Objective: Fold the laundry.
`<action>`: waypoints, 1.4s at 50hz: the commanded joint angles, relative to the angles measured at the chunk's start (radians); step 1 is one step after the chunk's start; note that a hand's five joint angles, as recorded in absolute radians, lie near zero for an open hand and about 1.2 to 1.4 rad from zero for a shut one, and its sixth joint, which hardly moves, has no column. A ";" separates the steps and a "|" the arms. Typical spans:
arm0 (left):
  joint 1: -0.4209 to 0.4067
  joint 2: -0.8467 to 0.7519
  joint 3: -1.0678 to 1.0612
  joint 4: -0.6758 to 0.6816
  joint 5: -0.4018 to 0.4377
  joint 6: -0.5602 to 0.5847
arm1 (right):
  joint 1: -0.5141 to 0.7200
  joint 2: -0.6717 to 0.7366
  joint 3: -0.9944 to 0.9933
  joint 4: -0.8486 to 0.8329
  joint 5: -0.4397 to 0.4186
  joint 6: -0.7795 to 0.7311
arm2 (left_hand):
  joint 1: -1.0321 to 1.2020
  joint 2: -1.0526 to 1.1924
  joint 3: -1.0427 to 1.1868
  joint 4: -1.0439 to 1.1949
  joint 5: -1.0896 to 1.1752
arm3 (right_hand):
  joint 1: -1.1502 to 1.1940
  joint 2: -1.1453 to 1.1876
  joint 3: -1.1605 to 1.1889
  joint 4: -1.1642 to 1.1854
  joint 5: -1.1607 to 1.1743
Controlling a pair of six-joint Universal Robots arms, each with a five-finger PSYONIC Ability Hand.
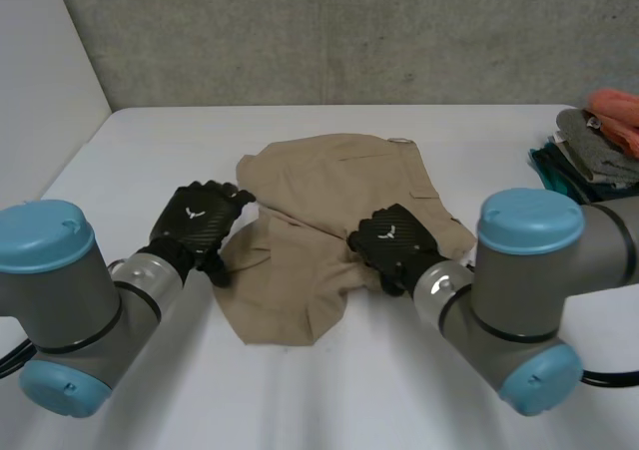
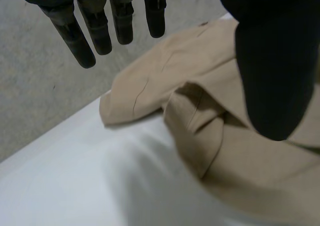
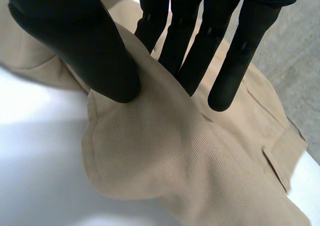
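Khaki shorts (image 1: 339,201) lie rumpled on the middle of the white table (image 1: 150,151), with a clothes pile (image 1: 594,141) at the far right. The right hand (image 1: 394,240) pinches a fold near their near-right edge. The left hand (image 1: 195,221) is spread at their left edge.

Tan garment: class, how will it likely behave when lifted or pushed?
Probably floppy: the tan garment lies creased and bunches where the right hand pinches it. Likely light, being thin cloth. Pushed across the table, it should wrinkle rather than slide whole.
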 commanded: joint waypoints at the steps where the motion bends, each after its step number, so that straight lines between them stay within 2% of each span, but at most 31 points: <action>1: -0.041 0.029 0.010 -0.004 -0.008 0.001 | 0.087 0.144 -0.217 0.006 0.026 0.134 | -0.292 -0.288 -0.290 -0.276 -0.273 | 0.260 0.210 0.209 0.202 0.233; 3: -0.041 0.030 0.011 -0.004 -0.011 0.001 | 0.096 0.170 -0.260 0.016 0.039 0.147 | -0.295 -0.291 -0.293 -0.279 -0.276 | 0.260 0.210 0.209 0.202 0.233; 4: -0.040 0.033 0.010 -0.004 -0.014 0.001 | 0.101 0.186 -0.292 0.034 0.063 0.158 | -0.304 -0.299 -0.302 -0.287 -0.285 | -0.112 -0.163 -0.164 -0.170 -0.139; 5: -0.040 0.037 0.010 -0.004 -0.016 0.001 | 0.104 0.190 -0.306 0.045 0.075 0.161 | -0.304 -0.299 -0.302 -0.287 -0.285 | -0.290 -0.341 -0.342 -0.348 -0.317; 6: -0.040 0.041 0.008 -0.004 -0.021 -0.001 | 0.109 0.187 -0.321 0.084 0.109 0.175 | -0.307 -0.302 -0.305 -0.290 -0.288 | -0.667 -0.717 -0.718 -0.725 -0.694; 10: -0.036 0.060 0.004 -0.005 -0.031 -0.004 | 0.109 0.114 -0.328 0.153 0.140 0.207 | -0.313 -0.308 -0.311 -0.296 -0.294 | -0.962 -1.012 -1.013 -1.020 -0.989; 16: -0.044 0.095 0.001 -0.028 -0.044 -0.005 | 0.055 -0.068 -0.317 0.270 0.128 0.214 | -0.320 -0.315 -0.317 -0.303 -0.300 | -0.962 -1.012 -1.013 -1.020 -0.989; 23: -0.075 0.124 0.025 -0.120 -0.066 -0.016 | -0.054 -0.145 -0.299 0.488 0.092 0.159 | -0.272 -0.268 -0.270 -0.256 -0.253 | -0.962 -1.012 -1.013 -1.020 -0.989; 27: -0.099 0.132 0.039 -0.218 -0.085 -0.028 | -0.129 -0.158 -0.236 0.575 0.056 0.074 | -0.196 -0.191 -0.193 -0.179 -0.177 | -0.777 -0.828 -0.829 -0.835 -0.804; 30: -0.116 0.127 0.045 -0.283 -0.096 -0.025 | -0.175 -0.165 -0.178 0.579 0.025 0.020 | -0.175 -0.170 -0.173 -0.158 -0.156 | -0.589 -0.640 -0.641 -0.647 -0.616; 31: -0.128 0.126 0.045 -0.313 -0.102 -0.025 | -0.204 -0.168 -0.136 0.562 -0.001 -0.010 | -0.143 -0.138 -0.141 -0.126 -0.124 | -0.493 -0.543 -0.544 -0.551 -0.520; 36: -0.167 0.112 0.050 -0.370 -0.108 -0.024 | -0.253 -0.161 -0.021 0.459 -0.073 -0.030 | 0.071 0.076 0.074 0.088 0.090 | -0.342 -0.393 -0.394 -0.400 -0.369; 43: -0.210 0.046 0.079 -0.393 -0.116 -0.006 | -0.264 -0.101 0.071 0.228 -0.116 0.011 | 0.183 0.188 0.186 0.200 0.202 | -0.330 -0.381 -0.382 -0.388 -0.357; 45: -0.217 0.037 0.085 -0.401 -0.120 0.001 | -0.261 -0.081 0.074 0.171 -0.115 0.026 | 0.166 0.170 0.168 0.182 0.185 | -0.389 -0.439 -0.440 -0.447 -0.416; 48: -0.227 0.024 0.102 -0.415 -0.132 0.010 | -0.256 -0.049 0.073 0.059 -0.115 0.063 | -0.010 -0.005 -0.008 0.007 0.009 | -0.498 -0.548 -0.549 -0.556 -0.524; 51: -0.233 0.018 0.114 -0.421 -0.149 0.005 | -0.238 -0.023 0.071 -0.026 -0.115 0.088 | -0.072 -0.067 -0.070 -0.055 -0.053 | -0.577 -0.627 -0.628 -0.635 -0.604; 54: -0.240 0.015 0.126 -0.427 -0.168 0.004 | -0.215 -0.003 0.068 -0.096 -0.110 0.097 | -0.180 -0.175 -0.178 -0.163 -0.161 | -0.580 -0.630 -0.631 -0.638 -0.607; 61: -0.254 -0.020 0.165 -0.450 -0.209 0.002 | -0.168 0.072 0.019 -0.198 -0.080 0.080 | -0.269 -0.264 -0.266 -0.252 -0.250 | -0.580 -0.630 -0.631 -0.638 -0.607; 70: -0.291 -0.105 0.248 -0.504 -0.237 -0.004 | -0.128 0.206 -0.097 -0.290 0.008 0.033 | -0.292 -0.288 -0.290 -0.276 -0.273 | -0.510 -0.560 -0.561 -0.568 -0.536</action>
